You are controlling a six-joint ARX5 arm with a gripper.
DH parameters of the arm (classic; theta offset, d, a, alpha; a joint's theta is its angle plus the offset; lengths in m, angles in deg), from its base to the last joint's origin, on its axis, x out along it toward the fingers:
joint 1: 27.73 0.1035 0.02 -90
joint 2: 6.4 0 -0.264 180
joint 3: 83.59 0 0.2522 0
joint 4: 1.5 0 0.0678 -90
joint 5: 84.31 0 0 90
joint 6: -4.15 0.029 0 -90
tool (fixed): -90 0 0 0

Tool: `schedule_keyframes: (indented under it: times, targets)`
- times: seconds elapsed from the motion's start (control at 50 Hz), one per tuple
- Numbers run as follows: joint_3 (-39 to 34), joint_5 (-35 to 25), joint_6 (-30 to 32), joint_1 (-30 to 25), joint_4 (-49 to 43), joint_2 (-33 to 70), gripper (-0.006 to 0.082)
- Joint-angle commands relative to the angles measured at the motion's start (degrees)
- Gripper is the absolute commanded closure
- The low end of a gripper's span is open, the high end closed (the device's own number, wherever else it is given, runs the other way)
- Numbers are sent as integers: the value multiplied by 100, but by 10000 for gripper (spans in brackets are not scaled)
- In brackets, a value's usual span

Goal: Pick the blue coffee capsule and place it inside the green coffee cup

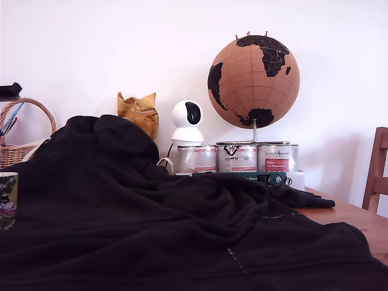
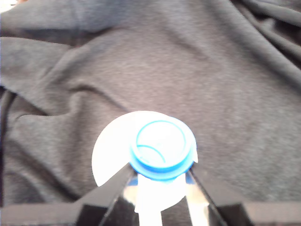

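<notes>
The gripper [image 2: 160,188] is closed around the blue coffee capsule [image 2: 162,148], held above the dark cloth [image 2: 188,70]. Carry it w/o loosening to the green coffee cup [image 1: 7,200], at the cloth's edge on the exterior view's left, centre over the mouth, then release low. Count: 1 capsule, 1 cup, 3 silver tins [image 1: 237,158] behind the cloth, 1 globe [image 1: 253,82]

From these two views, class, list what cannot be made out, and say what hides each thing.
- Robot arm: mostly outside the exterior view, so its exact position relative to the green coffee cup is unknown.
- Green coffee cup: cut off by the exterior view's left edge; partly hidden by the capsule in the wrist view.
- End effector: fingers flank the blue coffee capsule, contact glare-blurred.
- Tabletop: mostly under the black cloth.
</notes>
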Motion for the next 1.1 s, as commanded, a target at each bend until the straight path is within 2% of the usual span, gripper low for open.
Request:
schedule_keyframes:
  times: [0.0,0.06,0.1,0.2,0.24,0.38,0.44,0.5,0.6,0.66,0.82,1.08]
  targets:
    - [-9,20,26,83,31,-46,601]
    - [-9,20,28,133,20,-46,587]
    - [-9,9,26,155,-9,-46,542]
    - [-9,7,24,166,-118,-46,328]
    - [-9,4,24,168,-184,-46,276]
    - [-9,4,24,168,-282,-46,272]
    - [-7,0,26,168,-306,-52,301]
    - [2,-2,26,166,-398,-122,394]
    - [2,-44,24,166,-573,-323,676]
    - [2,-44,26,166,-708,-509,799]
    - [0,-129,26,164,-1019,-1270,783]
    - [0,-671,133,164,-1290,-2708,783]
